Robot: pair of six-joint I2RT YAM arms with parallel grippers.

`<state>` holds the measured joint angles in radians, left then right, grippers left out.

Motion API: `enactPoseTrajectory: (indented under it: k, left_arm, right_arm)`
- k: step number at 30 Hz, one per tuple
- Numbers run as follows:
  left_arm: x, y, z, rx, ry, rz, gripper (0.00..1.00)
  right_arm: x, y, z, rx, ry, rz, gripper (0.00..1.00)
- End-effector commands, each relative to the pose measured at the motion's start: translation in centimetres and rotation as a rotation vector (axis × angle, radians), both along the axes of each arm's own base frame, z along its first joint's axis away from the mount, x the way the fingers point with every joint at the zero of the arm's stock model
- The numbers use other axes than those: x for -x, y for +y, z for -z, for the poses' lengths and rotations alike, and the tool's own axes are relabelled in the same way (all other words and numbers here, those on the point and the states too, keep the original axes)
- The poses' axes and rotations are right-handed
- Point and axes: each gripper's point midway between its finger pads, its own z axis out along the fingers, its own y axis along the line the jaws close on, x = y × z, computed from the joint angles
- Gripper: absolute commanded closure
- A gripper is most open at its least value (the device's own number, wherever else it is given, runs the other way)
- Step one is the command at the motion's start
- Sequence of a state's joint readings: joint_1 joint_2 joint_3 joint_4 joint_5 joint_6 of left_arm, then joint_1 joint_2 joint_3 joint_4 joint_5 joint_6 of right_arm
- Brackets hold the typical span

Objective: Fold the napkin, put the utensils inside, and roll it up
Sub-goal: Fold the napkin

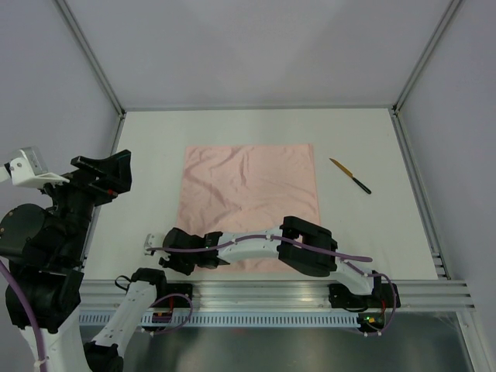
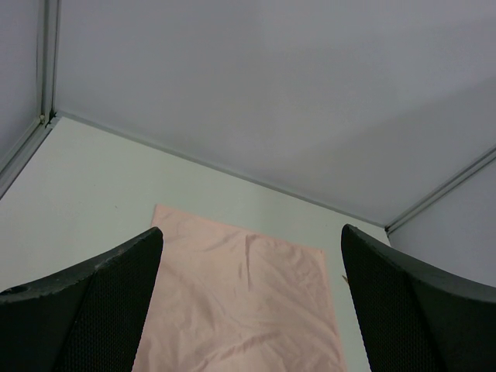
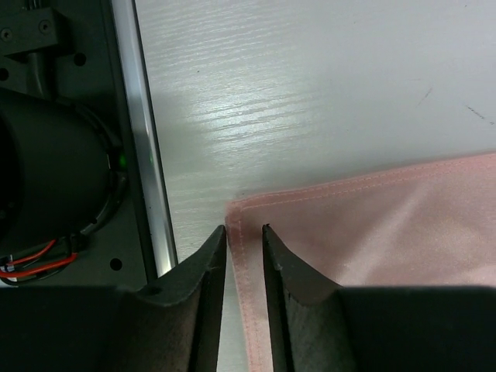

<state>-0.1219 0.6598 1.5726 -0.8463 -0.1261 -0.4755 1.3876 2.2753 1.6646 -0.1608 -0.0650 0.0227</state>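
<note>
White table (image 1: 155, 155): napkin (image 1: 248, 194) corner lies between right claw (image 3: 243, 232) fingers, narrowed, for folding; left claw (image 2: 248, 310) is held wide, raised.

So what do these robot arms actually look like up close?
Both arms mix white links with chunky black joint housings. A purple cable runs along the right arm and the left arm. The left gripper has broad black fingers with a dimpled texture; the right gripper has similar ones.

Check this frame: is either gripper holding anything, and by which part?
The right gripper is closing on the napkin by its near-left corner hem but not yet holding it. The left gripper is open, raised and empty.
</note>
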Motion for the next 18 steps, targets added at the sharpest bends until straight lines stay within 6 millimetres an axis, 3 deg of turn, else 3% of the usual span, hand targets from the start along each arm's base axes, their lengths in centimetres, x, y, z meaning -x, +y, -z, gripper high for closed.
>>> enactPoseTrajectory:
  k: [1,12,18]
  left_arm:
    - [0.3,0.0,0.3,0.034,0.010,-0.001,0.00]
    - [-0.1,0.0,0.7,0.032,0.025,-0.005,0.00]
    - [-0.2,0.0,0.8,0.034,0.028,-0.006,0.00]
  right_arm:
    - [-0.7,0.0,0.8,0.005,-0.045,0.022,0.71]
    - [-0.9,0.2,0.4,0.005,-0.070,0.007,0.88]
    - [-1.0,0.8,-0.8,-0.015,-0.078,0.005,0.98]
